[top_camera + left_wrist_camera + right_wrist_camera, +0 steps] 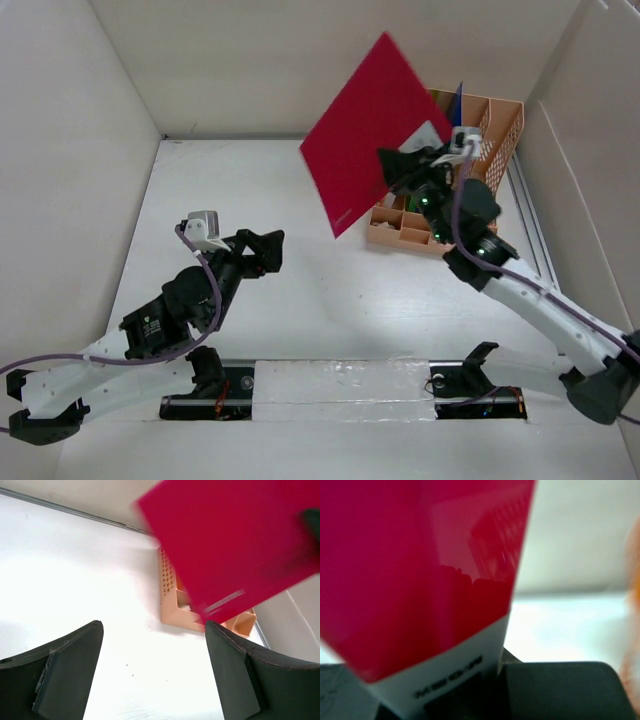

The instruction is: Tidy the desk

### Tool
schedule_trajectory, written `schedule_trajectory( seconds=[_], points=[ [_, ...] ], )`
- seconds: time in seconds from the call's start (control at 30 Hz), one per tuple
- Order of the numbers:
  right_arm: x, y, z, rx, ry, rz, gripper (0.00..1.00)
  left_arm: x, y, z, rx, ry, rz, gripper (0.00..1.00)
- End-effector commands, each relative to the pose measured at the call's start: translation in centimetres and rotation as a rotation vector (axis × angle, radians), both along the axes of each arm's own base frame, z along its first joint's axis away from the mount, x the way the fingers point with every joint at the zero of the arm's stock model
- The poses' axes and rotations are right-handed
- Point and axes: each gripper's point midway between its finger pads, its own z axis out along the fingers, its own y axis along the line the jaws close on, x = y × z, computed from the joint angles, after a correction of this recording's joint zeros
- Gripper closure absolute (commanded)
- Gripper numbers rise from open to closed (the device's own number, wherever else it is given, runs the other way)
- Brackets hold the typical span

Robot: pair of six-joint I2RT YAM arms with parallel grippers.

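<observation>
The desk (330,290) is a large flat white tabletop. My right gripper (405,165) is shut on the corner of a red folder (372,125) with a white label strip and holds it tilted in the air, just left of the peach file rack (470,140). The folder fills the right wrist view (420,565), clamped between the fingers (555,690). It also shows in the left wrist view (235,545). My left gripper (268,250) is open and empty, high over the desk's middle-left (125,630), its fingers (70,670) wide apart.
The peach slotted file rack stands at the back right against the wall; a blue sheet (457,100) sticks up in it. It shows in the left wrist view (175,605) too. White wall panels (60,150) edge the desk on three sides.
</observation>
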Motion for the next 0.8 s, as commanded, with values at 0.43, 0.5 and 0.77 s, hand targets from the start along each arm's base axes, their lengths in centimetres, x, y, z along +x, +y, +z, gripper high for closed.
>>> schedule_trajectory(
  seconds=[0.43,0.5,0.77],
  points=[
    [-7.9,-18.2,12.8,0.051,-0.085,-0.496,1.00,1.0,1.1,0.5,0.073,-0.051,0.078,0.19],
    [-8.2,-19.1,12.7,0.043,-0.067,-0.527,1.00,1.0,0.9,0.2,0.085,-0.046,0.076,0.19],
    [-9.2,-21.6,11.7,0.064,-0.007,-0.641,1.00,1.1,0.4,0.1,0.087,-0.047,0.060,0.20]
  ],
)
